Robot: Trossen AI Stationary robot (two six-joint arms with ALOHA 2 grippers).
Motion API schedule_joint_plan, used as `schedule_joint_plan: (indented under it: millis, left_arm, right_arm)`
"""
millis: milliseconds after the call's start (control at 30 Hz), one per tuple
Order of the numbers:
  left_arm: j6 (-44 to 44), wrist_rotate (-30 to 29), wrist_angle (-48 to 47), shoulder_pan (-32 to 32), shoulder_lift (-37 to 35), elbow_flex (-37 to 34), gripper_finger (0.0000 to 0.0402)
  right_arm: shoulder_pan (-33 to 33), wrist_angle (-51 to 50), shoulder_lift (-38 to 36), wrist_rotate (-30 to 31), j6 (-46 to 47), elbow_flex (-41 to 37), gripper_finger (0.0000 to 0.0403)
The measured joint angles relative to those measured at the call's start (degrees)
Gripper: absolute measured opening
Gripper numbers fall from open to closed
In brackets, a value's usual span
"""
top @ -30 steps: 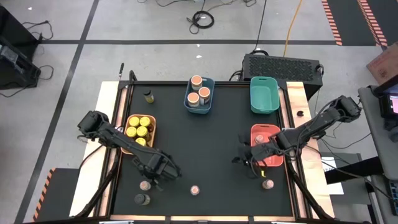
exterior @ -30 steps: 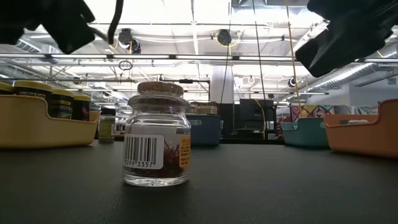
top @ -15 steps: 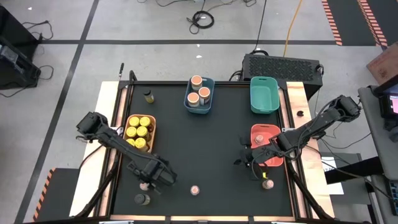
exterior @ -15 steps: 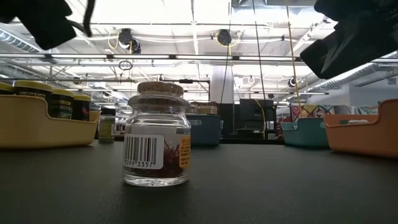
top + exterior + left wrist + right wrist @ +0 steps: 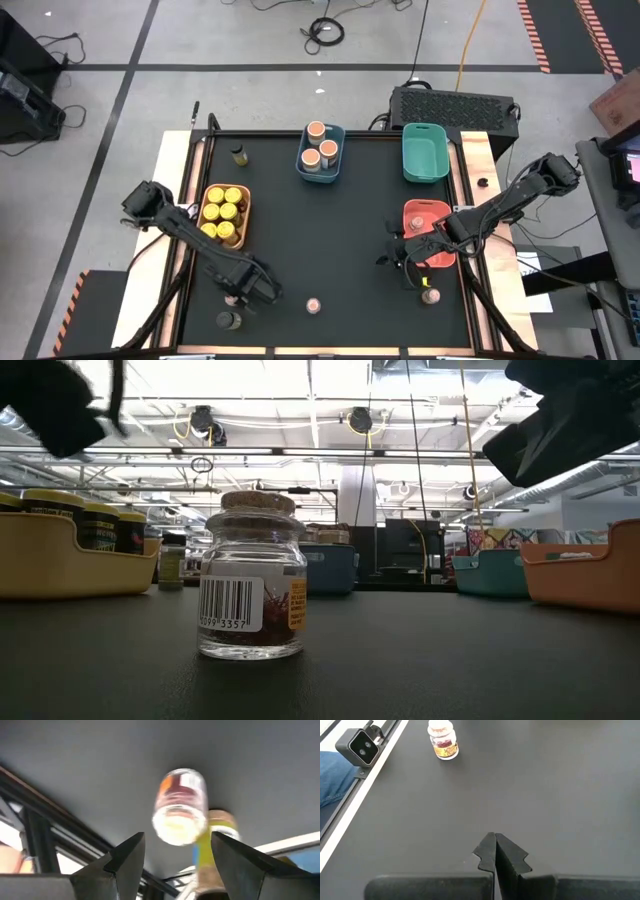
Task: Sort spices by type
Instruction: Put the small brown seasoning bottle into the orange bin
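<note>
A small clear glass jar with a cork stopper [image 5: 251, 575], barcode label and reddish spice stands at the low view's centre on the matte black table [image 5: 350, 210]. The left gripper [image 5: 243, 293], lower left of the high view, has moved down-frame over a similar pinkish-topped jar [image 5: 180, 806], fingers parted and holding nothing. The right gripper [image 5: 400, 262], centre right, stays closed and empty.

two dark jointed arms [image 5: 185, 228] with black cables, each ending in angular black fingers [image 5: 127, 855].
</note>
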Motion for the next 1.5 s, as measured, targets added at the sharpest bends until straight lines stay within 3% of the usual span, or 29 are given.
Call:
schedule_joint_plan:
  millis: [633,967,1200,1500]
  left_arm:
    - [1.6,0.9,3.8,-0.3,0.0,-4.2,0.0228]
    - [1.4,3.3,12.7,-0.5,0.0,-9.2,0.0228]
    - [1.4,7.4,14.0,-0.5,0.0,-11.2,0.0228]
    - [1.9,7.6,15.6,-0.4,0.0,-11.2,0.0227]
  right_arm:
    - [0.0,-0.1,0.0,0.0,0.0,0.0,0.0000]
    - [0.0,-0.3,0.0,0.0,0.0,0.0,0.0000]
    - [0.0,-0.3,0.0,0.0,0.6,0.0,0.0000]
    - [0.0,-0.3,0.0,0.0,0.6,0.0,0.0000]
